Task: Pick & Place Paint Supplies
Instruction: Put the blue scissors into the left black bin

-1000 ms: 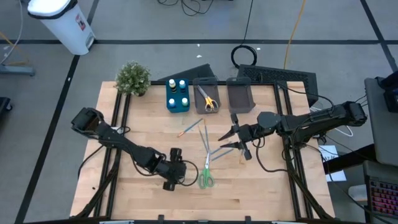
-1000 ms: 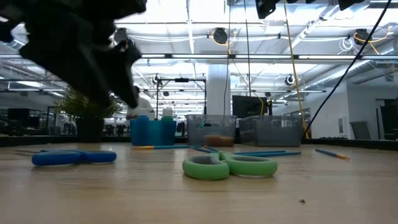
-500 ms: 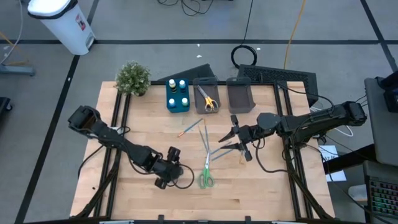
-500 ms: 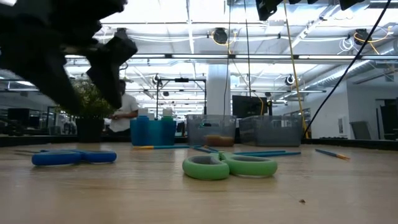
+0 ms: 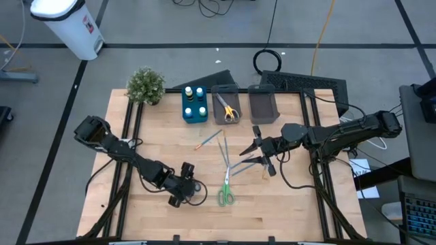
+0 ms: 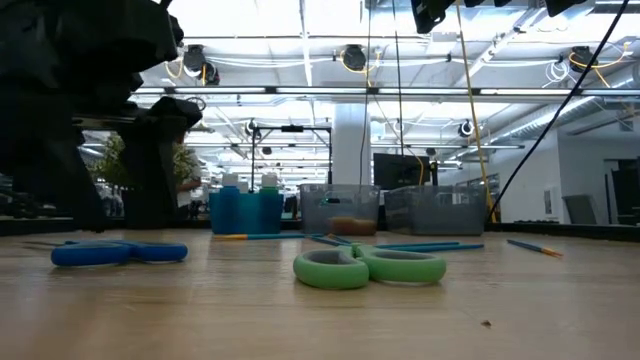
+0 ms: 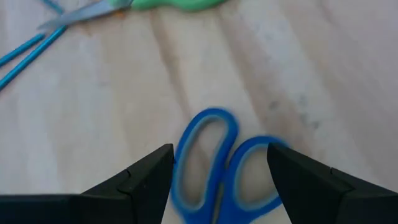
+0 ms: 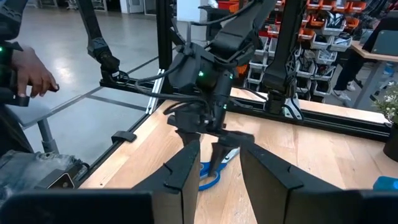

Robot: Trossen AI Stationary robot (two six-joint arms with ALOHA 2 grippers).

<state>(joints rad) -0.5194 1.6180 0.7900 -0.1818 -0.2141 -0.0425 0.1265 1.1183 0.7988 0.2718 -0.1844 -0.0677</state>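
Observation:
Blue-handled scissors (image 7: pixel 214 165) lie flat on the wooden table near its front left, also in the low view (image 6: pixel 120 252). My left gripper (image 7: pixel 221 180) is low over them, pointing steeply down and open, with one finger on either side of the two handle loops; whether the fingers touch the loops I cannot tell. Green-handled scissors (image 5: pixel 225 192) lie flat just to the right. Thin blue brushes (image 5: pixel 223 151) lie at mid-table. My right gripper (image 5: pixel 248 153) hangs level above the brushes, open, with nothing between its fingers.
At the far edge stand a blue bin (image 5: pixel 195 104) with capped bottles, a grey bin (image 5: pixel 226 107) holding yellow scissors, another grey bin (image 5: pixel 263 107) and a potted plant (image 5: pixel 146 86). A person's hand (image 8: pixel 31 74) shows beyond the table's near edge.
My left gripper has sunk toward the table and shifted a little toward its near left, rolling slightly, so that its fingers now stand around the blue scissors' handles. The scissors have stayed where they lay.

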